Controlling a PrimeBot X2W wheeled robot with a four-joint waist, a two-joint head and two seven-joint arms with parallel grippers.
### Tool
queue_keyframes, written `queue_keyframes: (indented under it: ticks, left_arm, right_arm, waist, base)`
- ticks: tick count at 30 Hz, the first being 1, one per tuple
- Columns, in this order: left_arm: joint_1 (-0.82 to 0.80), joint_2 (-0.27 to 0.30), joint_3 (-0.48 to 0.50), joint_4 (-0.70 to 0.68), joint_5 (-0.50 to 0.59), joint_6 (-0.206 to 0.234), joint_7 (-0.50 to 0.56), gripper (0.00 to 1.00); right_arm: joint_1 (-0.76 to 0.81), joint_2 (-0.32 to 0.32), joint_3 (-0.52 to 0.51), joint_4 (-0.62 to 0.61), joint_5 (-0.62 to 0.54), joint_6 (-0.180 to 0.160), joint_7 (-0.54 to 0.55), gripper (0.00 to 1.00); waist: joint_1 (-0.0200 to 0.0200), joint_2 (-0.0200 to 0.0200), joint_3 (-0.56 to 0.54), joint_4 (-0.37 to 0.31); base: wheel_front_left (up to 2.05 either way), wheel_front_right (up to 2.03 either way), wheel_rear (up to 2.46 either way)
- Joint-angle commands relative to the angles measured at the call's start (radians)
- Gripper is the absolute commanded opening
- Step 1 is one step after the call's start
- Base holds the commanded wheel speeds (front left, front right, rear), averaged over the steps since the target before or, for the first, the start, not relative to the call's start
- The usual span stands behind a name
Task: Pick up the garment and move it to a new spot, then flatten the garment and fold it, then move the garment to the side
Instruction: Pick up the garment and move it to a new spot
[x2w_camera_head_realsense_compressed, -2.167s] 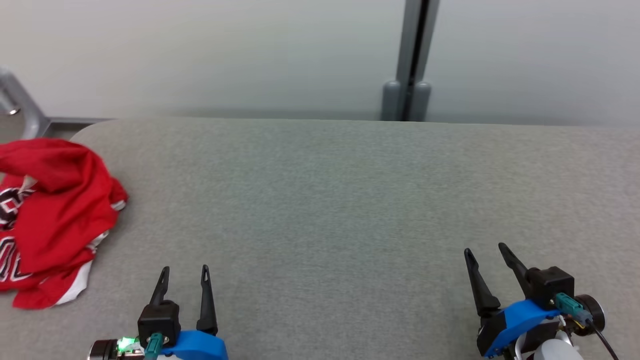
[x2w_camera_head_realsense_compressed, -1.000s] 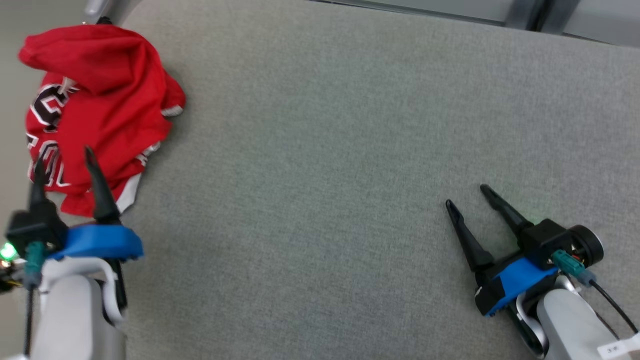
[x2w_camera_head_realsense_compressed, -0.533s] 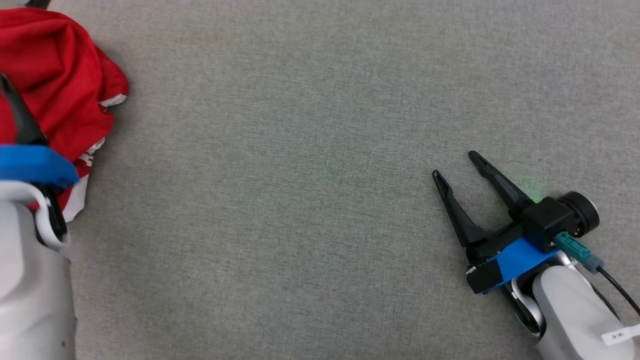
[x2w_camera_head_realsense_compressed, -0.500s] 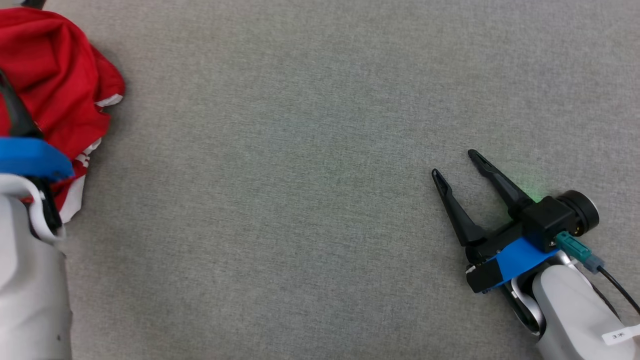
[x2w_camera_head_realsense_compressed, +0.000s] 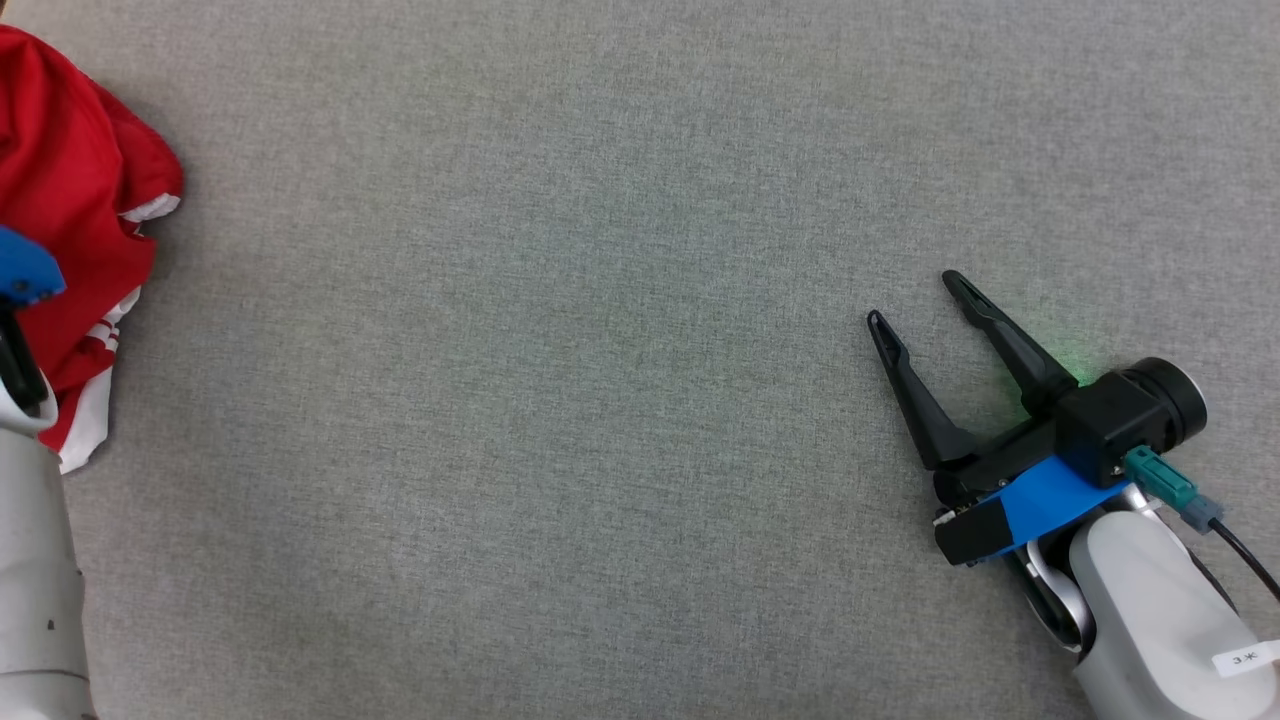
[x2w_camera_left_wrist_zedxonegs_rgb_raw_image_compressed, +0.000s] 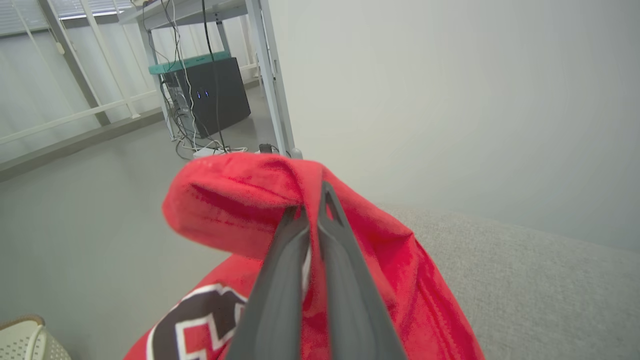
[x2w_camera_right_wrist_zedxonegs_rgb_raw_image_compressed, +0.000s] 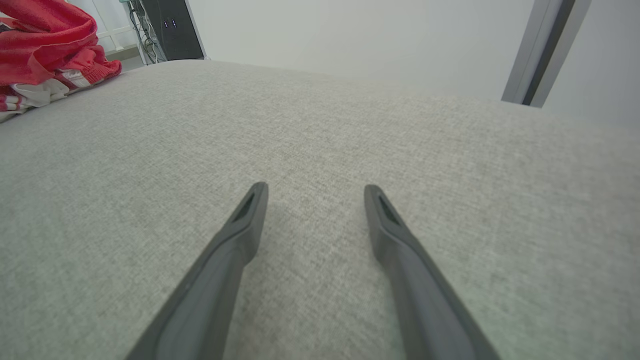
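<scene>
The garment (x2w_camera_head_realsense_compressed: 70, 210) is a crumpled red jersey with white trim and black-and-white lettering, lying at the far left edge of the grey table (x2w_camera_head_realsense_compressed: 560, 350). In the left wrist view my left gripper (x2w_camera_left_wrist_zedxonegs_rgb_raw_image_compressed: 311, 200) is shut on a raised red fold of the garment (x2w_camera_left_wrist_zedxonegs_rgb_raw_image_compressed: 240, 200). Its blue mount and pale forearm (x2w_camera_head_realsense_compressed: 30, 560) show at the left edge of the head view, fingers hidden. My right gripper (x2w_camera_head_realsense_compressed: 912, 296) rests open low over the bare cloth at the right, far from the garment (x2w_camera_right_wrist_zedxonegs_rgb_raw_image_compressed: 45, 40), with nothing between its fingers (x2w_camera_right_wrist_zedxonegs_rgb_raw_image_compressed: 250, 210).
Beyond the table's left end, the left wrist view shows grey floor, a metal desk leg (x2w_camera_left_wrist_zedxonegs_rgb_raw_image_compressed: 272, 90), a black box (x2w_camera_left_wrist_zedxonegs_rgb_raw_image_compressed: 210, 95) with hanging cables and a pale basket (x2w_camera_left_wrist_zedxonegs_rgb_raw_image_compressed: 25, 340). A grey post (x2w_camera_right_wrist_zedxonegs_rgb_raw_image_compressed: 545, 50) stands behind the table against a pale wall.
The head camera has tilted down and shifted, sliding the garment toward the left edge. My left gripper reached onto the garment and closed on a fold. The right gripper stayed open.
</scene>
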Motion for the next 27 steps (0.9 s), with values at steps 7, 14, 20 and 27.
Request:
queue_keyframes:
  ticks: [7, 14, 20, 27]
  left_arm:
    - [0.000, 0.011, -0.105, -0.265, 0.116, -0.061, -0.003, 0.00]
    - [-0.043, -0.004, -0.190, -0.431, 0.142, -0.105, -0.002, 0.00]
    - [-0.090, -0.050, -0.323, -0.526, 0.137, -0.132, -0.002, 0.00]
    - [-0.094, -0.132, -0.449, -0.560, 0.093, -0.141, -0.002, 0.00]
  right_arm:
    - [0.068, 0.015, -0.021, 0.087, 0.010, -0.004, 0.016, 1.00]
    - [0.088, 0.061, -0.032, 0.086, 0.015, -0.003, 0.011, 1.00]
    - [0.124, 0.122, -0.056, 0.091, 0.022, -0.003, 0.010, 1.00]
    - [0.150, 0.150, -0.071, 0.100, 0.023, -0.003, 0.010, 1.00]
  waist:
    - [-0.0001, 0.0000, -0.073, -0.007]
    - [-0.0001, 0.0000, -0.154, -0.027]
    - [-0.0001, 0.0000, -0.232, -0.109]
    - [-0.0001, 0.0000, -0.267, -0.220]
  base:
    - [0.00, 0.00, 0.00]
    - [0.00, 0.00, 0.00]
    - [0.00, 0.00, 0.00]
    - [0.00, 0.00, 0.00]
